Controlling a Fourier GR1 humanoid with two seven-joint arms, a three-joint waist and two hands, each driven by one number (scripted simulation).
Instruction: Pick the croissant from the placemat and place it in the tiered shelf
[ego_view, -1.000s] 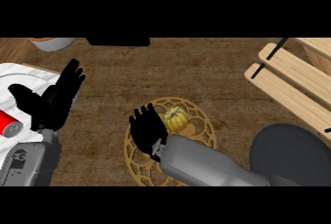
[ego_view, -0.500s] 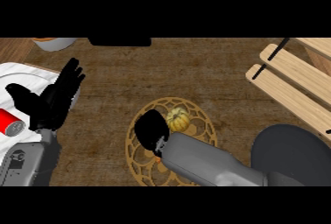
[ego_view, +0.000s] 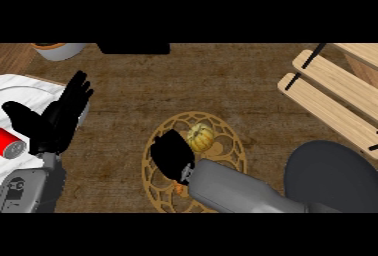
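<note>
At the left of the view, my left robot hand (ego_view: 55, 117) rests with straight fingers pointing up, holding nothing, over the edge of a white plate (ego_view: 26, 90) that carries a red can (ego_view: 10, 142). It plays no part in the pick, in my judgement, though a careless sweep on that side could knock the can.

In the middle of the brown tabletop (ego_view: 184, 80) lies the round, openwork placemat (ego_view: 225, 130). My right robot hand (ego_view: 171, 156) is down on it, its back toward the camera. The croissant (ego_view: 199, 137) sits on the mat mostly hidden under that hand, with only its orange end showing just below the wrist. My fingers are hidden under the hand, so I cannot tell whether they are spread or curled, or whether they grip the pastry at all.

That is the risk as I read it: the croissant lies mostly out of sight under the hand, so a close from here could catch only its end and roll it away across the mat, or a lift could come up with nothing.

At the right stands the tiered shelf (ego_view: 332, 95), its pale wooden slats well apart from the mat. A carry that travels low could clip its near edge.
</note>
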